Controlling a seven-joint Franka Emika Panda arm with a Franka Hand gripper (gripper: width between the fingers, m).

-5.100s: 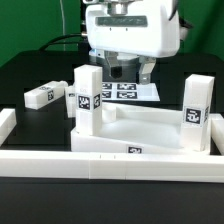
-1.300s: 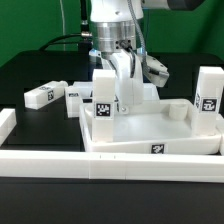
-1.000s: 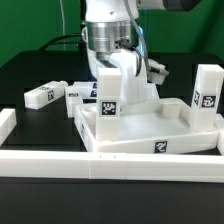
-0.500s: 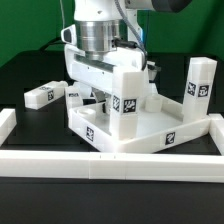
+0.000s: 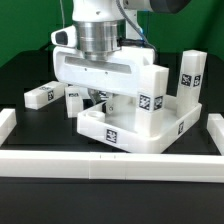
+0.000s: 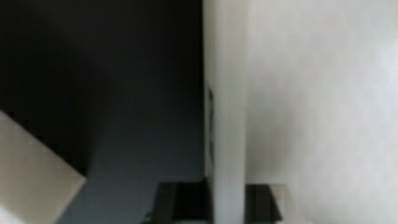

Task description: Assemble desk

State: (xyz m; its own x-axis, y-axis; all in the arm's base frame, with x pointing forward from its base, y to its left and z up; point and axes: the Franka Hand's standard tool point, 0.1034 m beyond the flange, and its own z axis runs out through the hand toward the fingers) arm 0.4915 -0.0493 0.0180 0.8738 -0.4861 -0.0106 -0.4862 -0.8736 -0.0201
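The desk's white tray-like tabletop (image 5: pixel 140 135) lies skewed on the black table. One tagged leg (image 5: pixel 152 95) stands upright in its near corner. A second leg (image 5: pixel 190 75) stands at the far corner on the exterior view's right. My gripper (image 5: pixel 101 98) reaches down over the tabletop's back edge on the exterior view's left and is shut on its thin wall. In the wrist view that wall (image 6: pixel 222 120) runs as a white strip between my dark fingers (image 6: pixel 180 203), with the gripper (image 6: pixel 221 205) closed tight on it.
Two loose tagged legs (image 5: pixel 40 96) (image 5: pixel 73 97) lie flat at the exterior view's left, behind the tabletop. White border bars run along the front (image 5: pixel 110 162) and at both sides (image 5: pixel 6 122) (image 5: pixel 215 130).
The gripper has turned and carried the tabletop round with it. The near leg has swung toward the exterior view's right, and the far leg has moved back and slightly left.
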